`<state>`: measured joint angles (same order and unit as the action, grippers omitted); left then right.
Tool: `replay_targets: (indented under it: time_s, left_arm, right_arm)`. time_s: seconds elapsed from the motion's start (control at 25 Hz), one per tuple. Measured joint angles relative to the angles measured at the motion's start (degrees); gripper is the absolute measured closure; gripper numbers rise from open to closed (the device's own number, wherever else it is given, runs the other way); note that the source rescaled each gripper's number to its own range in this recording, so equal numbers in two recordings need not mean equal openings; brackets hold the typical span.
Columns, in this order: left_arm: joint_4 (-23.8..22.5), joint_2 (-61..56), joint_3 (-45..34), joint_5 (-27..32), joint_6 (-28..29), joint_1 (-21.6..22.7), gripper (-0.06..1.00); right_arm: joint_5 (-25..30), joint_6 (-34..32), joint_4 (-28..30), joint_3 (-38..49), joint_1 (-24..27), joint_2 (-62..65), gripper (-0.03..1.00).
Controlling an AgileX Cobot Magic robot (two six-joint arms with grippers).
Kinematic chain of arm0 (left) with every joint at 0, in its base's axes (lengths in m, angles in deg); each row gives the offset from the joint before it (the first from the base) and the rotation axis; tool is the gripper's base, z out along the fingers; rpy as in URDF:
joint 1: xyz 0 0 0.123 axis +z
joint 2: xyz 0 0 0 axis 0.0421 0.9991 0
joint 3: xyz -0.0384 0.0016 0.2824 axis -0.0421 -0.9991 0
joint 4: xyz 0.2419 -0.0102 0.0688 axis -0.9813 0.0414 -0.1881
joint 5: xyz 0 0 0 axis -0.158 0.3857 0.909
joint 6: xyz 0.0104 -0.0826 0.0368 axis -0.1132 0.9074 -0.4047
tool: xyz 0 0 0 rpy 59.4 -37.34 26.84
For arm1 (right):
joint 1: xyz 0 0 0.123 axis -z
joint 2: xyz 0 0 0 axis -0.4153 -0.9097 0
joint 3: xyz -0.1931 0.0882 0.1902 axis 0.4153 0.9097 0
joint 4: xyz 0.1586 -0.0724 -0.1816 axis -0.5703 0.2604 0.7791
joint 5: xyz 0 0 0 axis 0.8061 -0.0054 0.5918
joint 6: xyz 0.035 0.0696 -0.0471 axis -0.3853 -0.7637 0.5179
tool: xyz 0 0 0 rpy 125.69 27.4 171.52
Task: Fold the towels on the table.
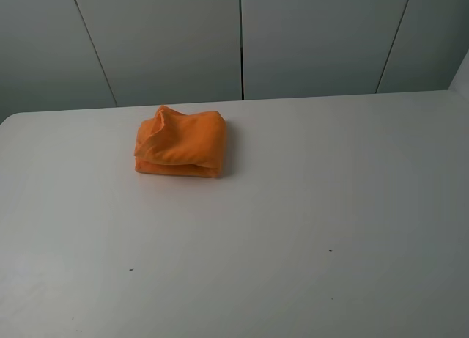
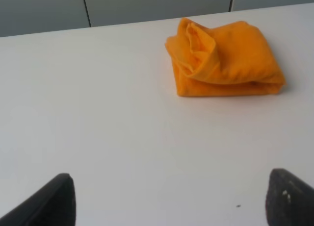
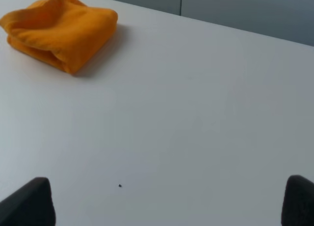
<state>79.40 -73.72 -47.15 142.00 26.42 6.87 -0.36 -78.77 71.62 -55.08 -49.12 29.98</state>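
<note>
The orange towel (image 1: 180,142) lies folded into a small thick bundle on the white table (image 1: 293,206), toward the far left of the middle. It also shows in the left wrist view (image 2: 225,59) and in the right wrist view (image 3: 59,30). No label shows. Neither arm shows in the exterior high view. My left gripper (image 2: 169,201) is open and empty, well back from the towel, with only its dark fingertips (image 2: 49,204) in view. My right gripper (image 3: 167,201) is open and empty too, farther from the towel, with its fingertips (image 3: 27,201) at the frame's edge.
Grey wall panels (image 1: 242,37) with dark seams stand behind the table's far edge. A few tiny dark specks (image 1: 330,251) mark the tabletop near the front.
</note>
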Motion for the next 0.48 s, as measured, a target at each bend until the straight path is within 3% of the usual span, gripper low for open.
replay_targets:
  time_s: [0.2, 0.48]
  left_arm:
    - [-0.41, -0.51, -1.59, 1.42, -0.13, 0.00, -0.05]
    - [-9.53, -0.75, -3.49, -1.77, 1.56, 0.00, -0.05]
  right_arm:
    - [-1.04, 2.37, -1.62, 3.60, 0.00, 3.93, -0.03]
    - [-1.37, 1.08, -0.54, 3.60, 0.00, 4.14, -0.03]
